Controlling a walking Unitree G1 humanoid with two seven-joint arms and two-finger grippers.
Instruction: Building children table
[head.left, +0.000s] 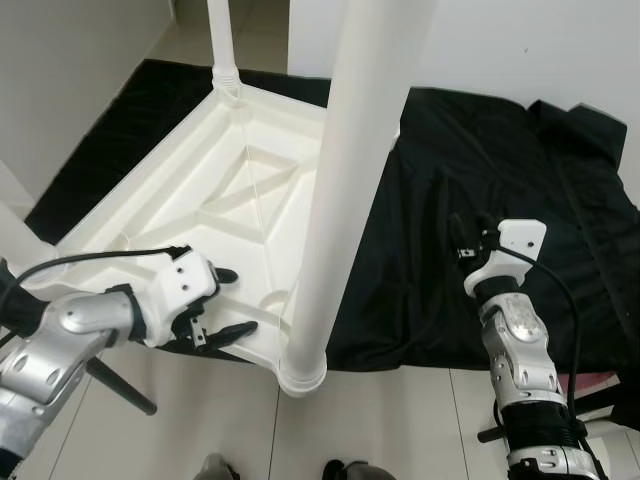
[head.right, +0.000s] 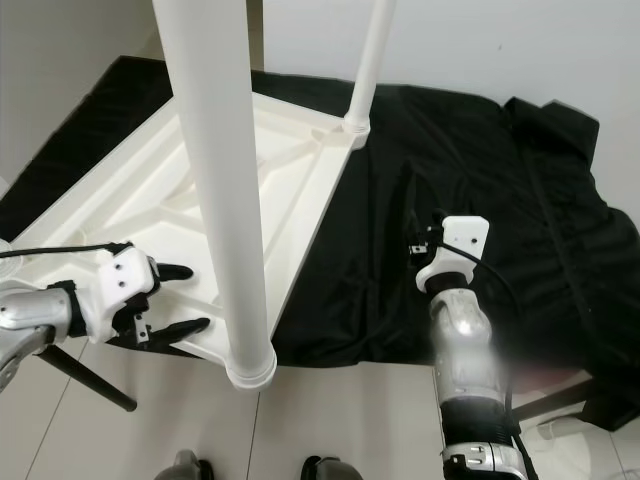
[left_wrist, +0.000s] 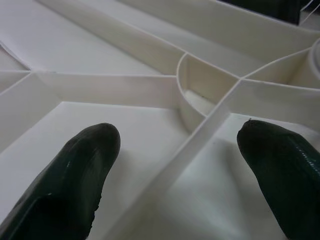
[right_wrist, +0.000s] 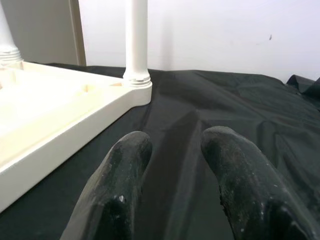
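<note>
Children's table lies upside down on a black cloth, legs up for fitting. Left hand, fingers wide, hovers over its ribbed underside; right hand, narrowly parted, waits beside it.

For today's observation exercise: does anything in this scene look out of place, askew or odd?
The white table top lies upside down on the black cloth, ribbed underside up, legs pointing upward: normal for assembly. The left gripper hovers open over the ribs. Nothing looks damaged.
</note>
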